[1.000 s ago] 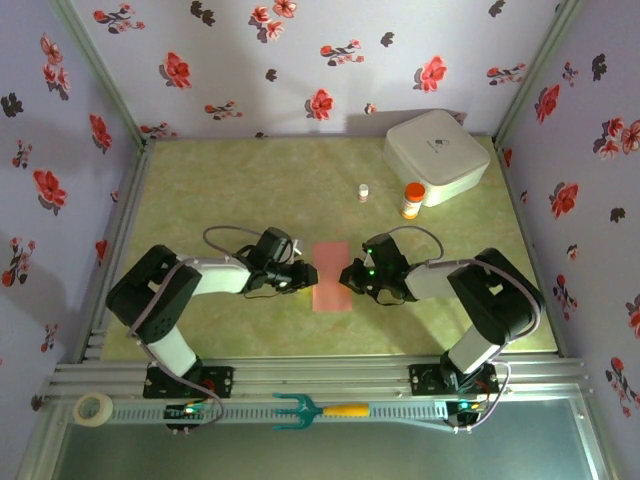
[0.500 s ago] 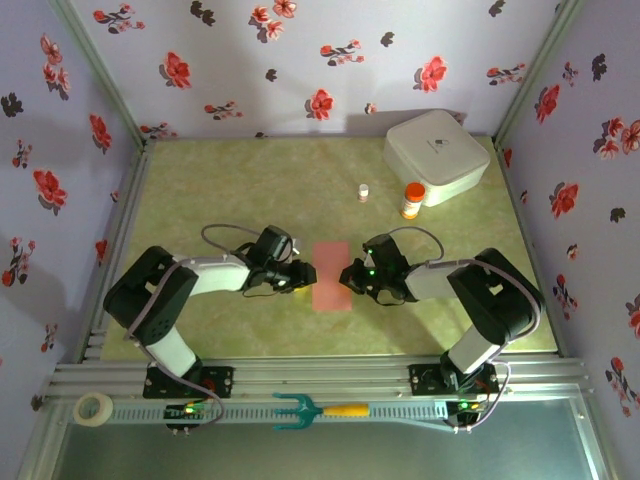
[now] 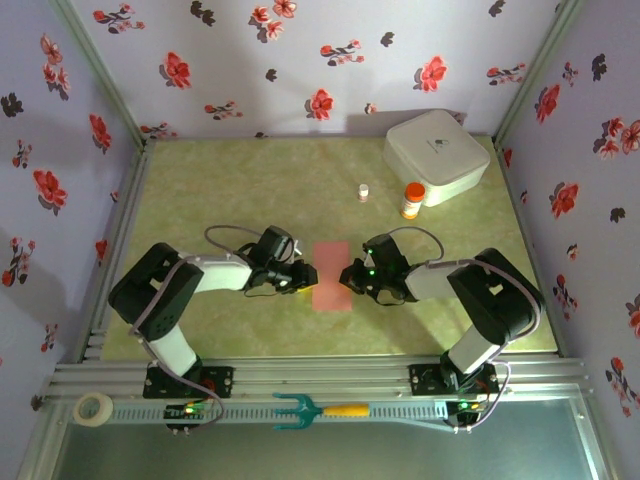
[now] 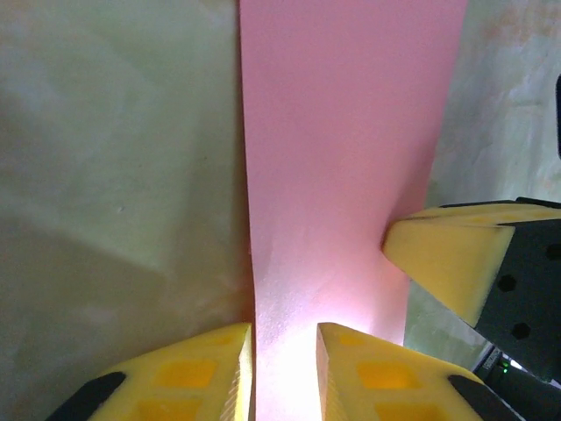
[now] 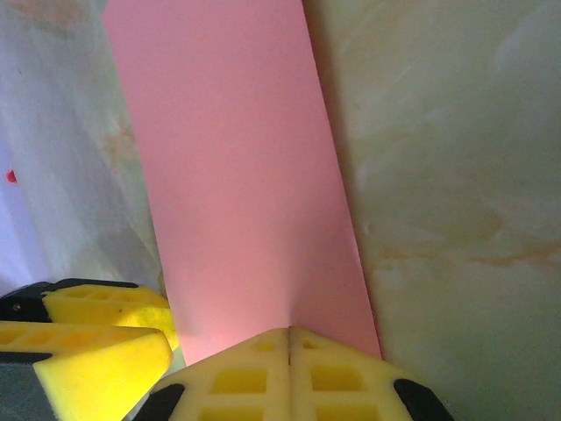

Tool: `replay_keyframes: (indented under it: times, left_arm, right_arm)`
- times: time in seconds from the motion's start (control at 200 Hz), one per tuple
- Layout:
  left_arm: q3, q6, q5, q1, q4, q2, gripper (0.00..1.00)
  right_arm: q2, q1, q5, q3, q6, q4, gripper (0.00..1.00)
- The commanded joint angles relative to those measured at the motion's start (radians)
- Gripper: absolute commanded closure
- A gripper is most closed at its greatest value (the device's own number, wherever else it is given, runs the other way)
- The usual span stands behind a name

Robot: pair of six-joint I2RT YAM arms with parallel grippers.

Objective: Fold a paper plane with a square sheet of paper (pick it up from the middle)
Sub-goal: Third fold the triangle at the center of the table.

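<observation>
The salmon-pink sheet of paper [image 3: 331, 276] lies flat on the green table as a narrow folded rectangle between the two arms. My left gripper [image 3: 307, 277] is at its left long edge. In the left wrist view its yellow fingertips [image 4: 285, 338] stand a narrow gap apart, one at the paper's edge and one over the paper [image 4: 342, 158]. My right gripper [image 3: 347, 278] comes from the opposite side. Its jaws [image 5: 289, 331] are shut tight, with the tips down on the paper [image 5: 237, 175] near its right edge. No paper plane shape shows.
A white rounded box [image 3: 436, 154] stands at the back right, with an orange-capped bottle [image 3: 411, 200] and a small white vial [image 3: 364, 192] in front of it. A teal fork with an orange handle [image 3: 318, 409] and a tape roll [image 3: 93, 407] lie on the near rail.
The left gripper closed slightly at the paper's left edge. The paper and the right gripper have not moved.
</observation>
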Motion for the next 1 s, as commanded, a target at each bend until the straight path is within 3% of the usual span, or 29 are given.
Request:
replay_keyframes:
  times: [0.0, 0.6, 0.735, 0.89, 0.995]
  left_arm:
    - [0.006, -0.012, 0.032, 0.005, 0.03, 0.021, 0.75]
    - [-0.032, -0.033, 0.035, 0.008, 0.109, -0.021, 0.99]
    - [-0.037, -0.035, 0.035, 0.01, 0.106, -0.037, 1.0]
    - [-0.039, -0.046, 0.035, 0.009, 0.092, -0.069, 1.0]
    - [-0.036, -0.055, 0.034, 0.011, 0.072, -0.095, 1.0]
  right_arm:
    - [0.026, -0.004, 0.049, -0.028, 0.007, -0.086, 0.97]
    - [0.004, -0.003, 0.038, -0.029, 0.007, -0.064, 0.91]
    - [-0.028, -0.003, 0.03, -0.027, -0.003, -0.059, 0.85]
    - [-0.12, -0.001, 0.048, -0.026, -0.043, -0.111, 0.64]
    - [-0.224, 0.02, 0.108, -0.018, -0.116, -0.208, 0.6]
